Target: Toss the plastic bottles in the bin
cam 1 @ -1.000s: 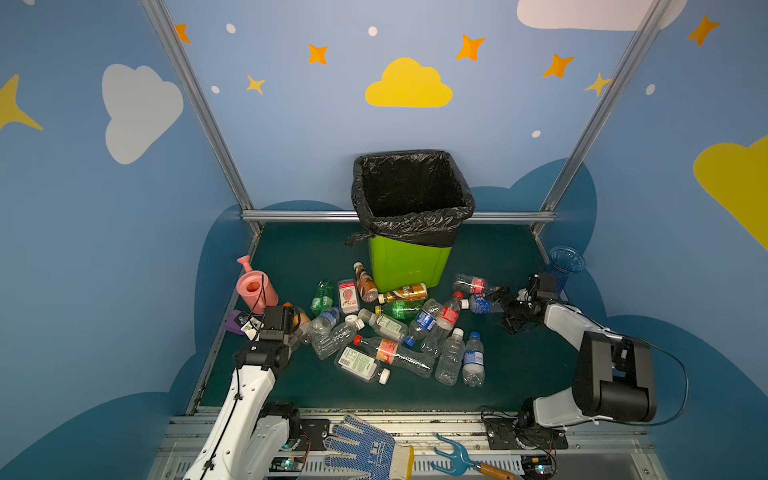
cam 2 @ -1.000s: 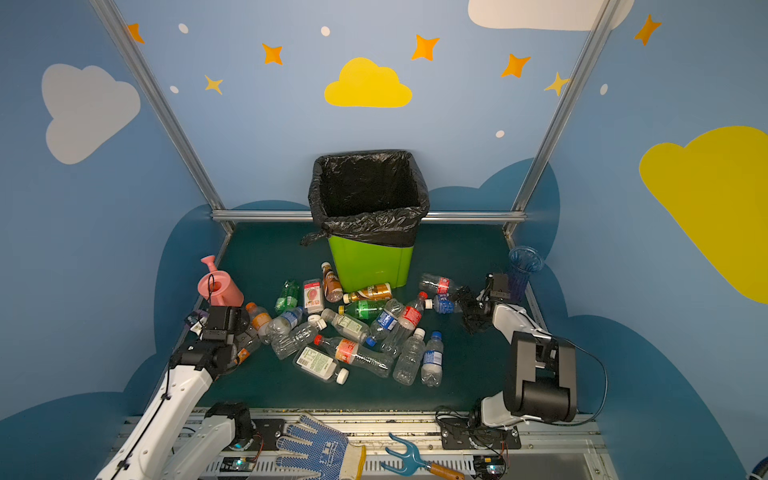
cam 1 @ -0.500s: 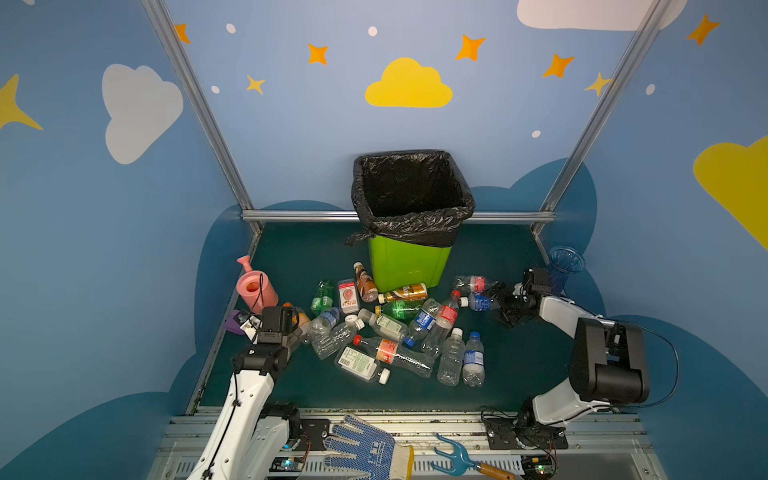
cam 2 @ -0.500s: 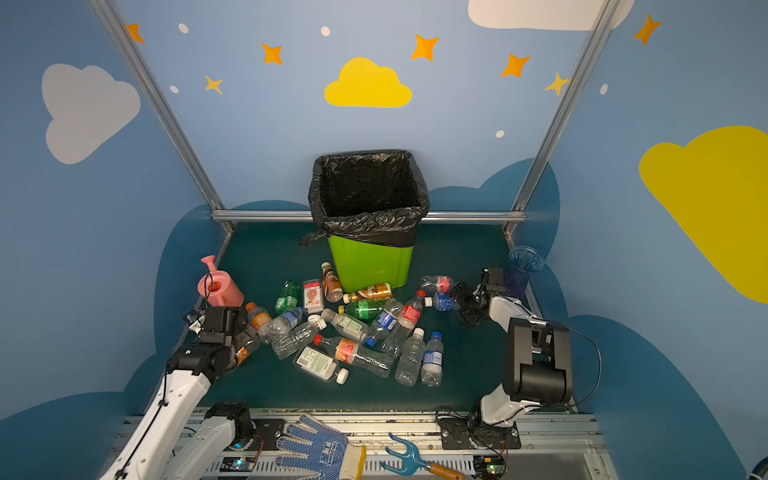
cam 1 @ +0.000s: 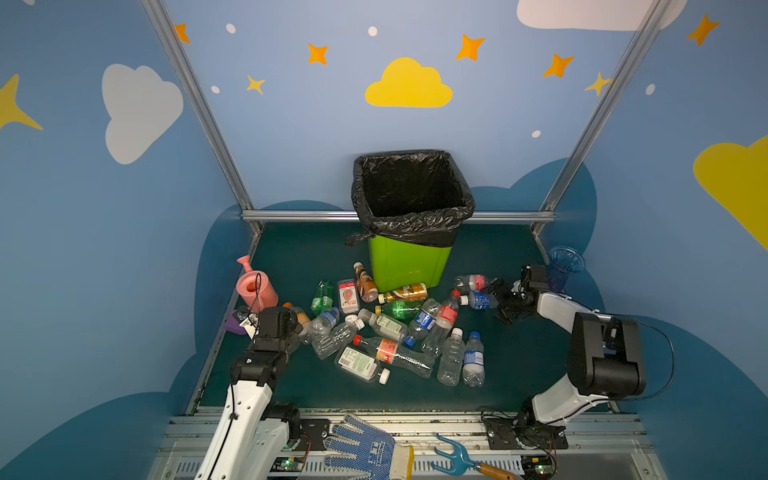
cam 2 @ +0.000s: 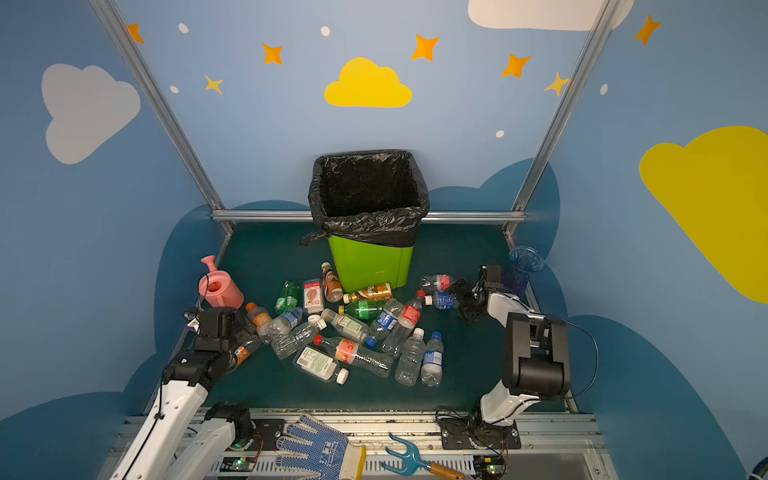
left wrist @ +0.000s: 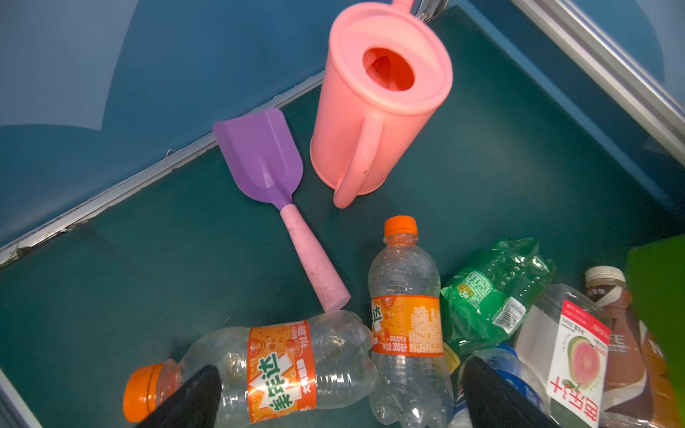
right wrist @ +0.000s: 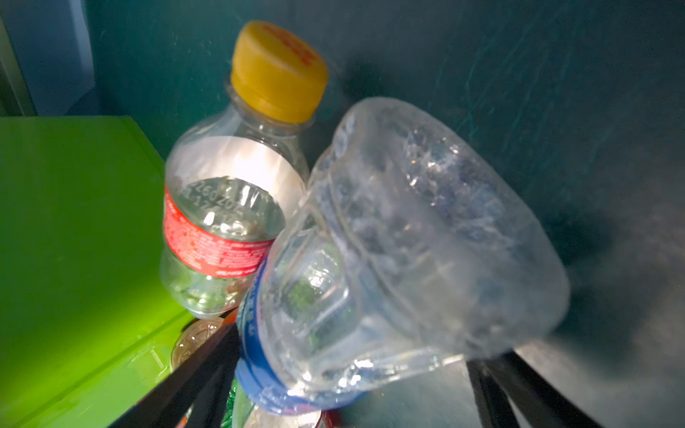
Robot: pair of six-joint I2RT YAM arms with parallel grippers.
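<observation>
About twenty crumpled plastic bottles (cam 1: 390, 351), mostly clear, littering the green surface (cam 1: 299, 257) before the lime, black-bagged bin (cam 1: 409, 266), left fingers (left wrist: 185, 404) spread wide over an orange-labelled bottle (left wrist: 281, 370), right fingers (right wrist: 192, 374) apart around a blurred blue-labelled bottle (right wrist: 407, 229), contact indiscernible

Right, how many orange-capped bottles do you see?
2, both by the left gripper: the crosswise bottle lies under its open jaws, the lengthwise bottle beyond, cap toward the watering can. Others may be hidden.

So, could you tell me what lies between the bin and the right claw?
A red-labelled bottle and a blue-labelled bottle lie between bin and right claw, seen in both top views.
</observation>
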